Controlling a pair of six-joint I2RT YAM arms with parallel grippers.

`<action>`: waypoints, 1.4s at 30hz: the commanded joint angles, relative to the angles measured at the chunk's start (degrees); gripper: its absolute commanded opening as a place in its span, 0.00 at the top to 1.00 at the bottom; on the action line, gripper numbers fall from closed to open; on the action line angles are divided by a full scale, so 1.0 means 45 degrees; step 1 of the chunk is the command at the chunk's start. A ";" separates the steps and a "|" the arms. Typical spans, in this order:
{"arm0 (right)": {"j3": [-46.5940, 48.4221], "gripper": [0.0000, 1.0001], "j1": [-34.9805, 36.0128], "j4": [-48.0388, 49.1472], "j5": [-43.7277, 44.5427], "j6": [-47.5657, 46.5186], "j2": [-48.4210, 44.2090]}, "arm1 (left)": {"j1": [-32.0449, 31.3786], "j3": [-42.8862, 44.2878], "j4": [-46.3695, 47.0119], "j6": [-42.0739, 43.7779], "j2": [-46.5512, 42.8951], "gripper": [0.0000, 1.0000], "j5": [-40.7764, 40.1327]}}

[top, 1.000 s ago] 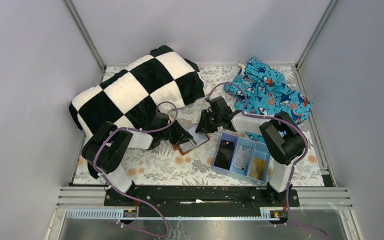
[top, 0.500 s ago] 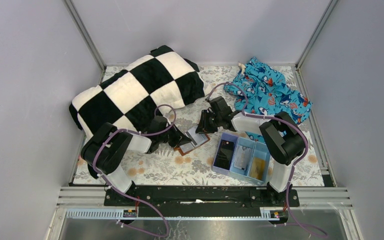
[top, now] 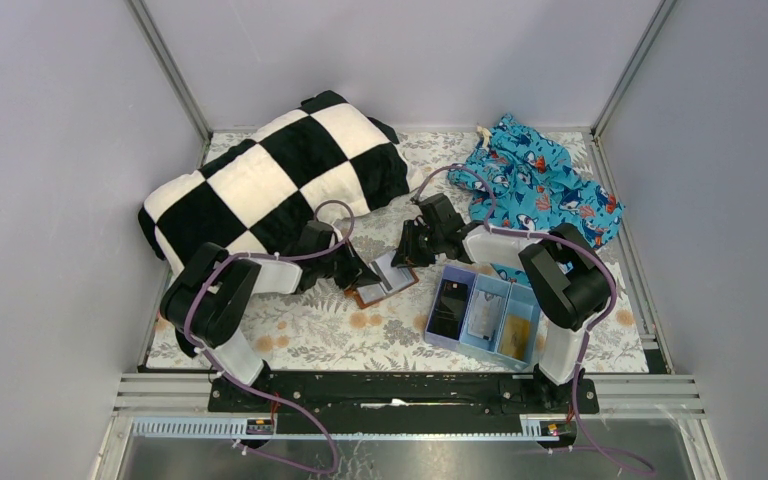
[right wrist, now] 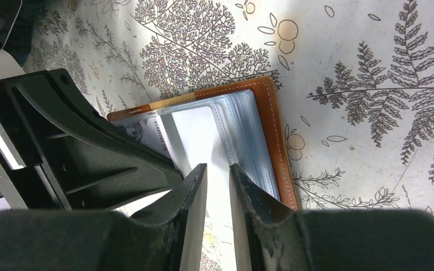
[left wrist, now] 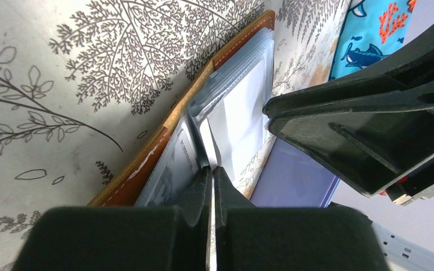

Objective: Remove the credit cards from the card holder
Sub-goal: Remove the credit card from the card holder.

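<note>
The brown leather card holder lies open on the patterned tablecloth between my two grippers. My left gripper is shut on one of its clear inner sleeves; the leather edge runs along its left. My right gripper hovers just over the open holder, jaws a narrow gap apart, above a white card or insert in a sleeve. A pale card and an orange-gold card lie in the light blue tray.
The tray stands right of the holder and also holds a black blocky item. A black-and-white checked pillow lies at the back left. A blue patterned cloth lies at the back right. Grey walls enclose the table.
My left arm has shifted slightly back and to the left. The card holder and my right gripper stay about where they were.
</note>
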 commanded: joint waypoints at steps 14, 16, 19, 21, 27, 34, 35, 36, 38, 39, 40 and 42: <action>-0.0430 0.72 0.0063 -0.0607 0.0573 -0.0205 -0.0121 | 0.0861 0.0706 -0.2534 0.2711 -0.0270 1.00 0.1761; -0.0474 0.72 0.0071 -0.0585 0.0576 -0.0161 -0.0166 | 0.0954 0.0545 -0.2681 0.2722 -0.0540 1.00 0.1645; -0.0465 0.72 0.0065 -0.0609 0.0563 -0.0152 -0.0262 | 0.1134 0.0372 -0.2840 0.2895 -0.0772 1.00 0.1883; -0.0423 0.72 0.0070 -0.0642 0.0446 -0.0199 -0.0436 | 0.1167 0.0306 -0.3066 0.2966 -0.0989 1.00 0.1902; -0.0180 0.70 0.0061 -0.0721 0.0290 -0.0465 -0.0937 | 0.1209 0.0073 -0.3007 0.2805 -0.1478 1.00 0.1983; -0.0075 0.61 0.0060 -0.0948 -0.0021 -0.0459 -0.1600 | 0.1244 0.0752 -0.4473 0.3253 -0.1917 1.00 0.1853; -0.0039 0.59 0.0069 -0.0920 -0.0101 -0.0453 -0.1727 | 0.1246 0.0873 -0.4655 0.3327 -0.2005 1.00 0.1817; -0.0017 0.56 0.0077 -0.0922 -0.0202 -0.0450 -0.1814 | 0.1247 0.0973 -0.4802 0.3380 -0.2079 1.00 0.1769; 0.0016 0.50 0.0107 -0.0528 -0.0430 -0.0464 -0.1948 | 0.1247 0.1120 -0.4974 0.3494 -0.2132 1.00 0.1692; 0.0060 0.49 0.0131 -0.0423 -0.0563 -0.0483 -0.1947 | 0.1247 0.1180 -0.5050 0.3535 -0.2122 1.00 0.1665; 0.0125 0.48 0.0156 -0.0418 -0.0716 -0.0529 -0.1898 | 0.1264 0.1239 -0.5113 0.3565 -0.2086 1.00 0.1655; 0.0245 0.48 0.0225 -0.0356 -0.1106 -0.0612 -0.1753 | 0.1292 0.1310 -0.5330 0.3643 -0.2064 1.00 0.1629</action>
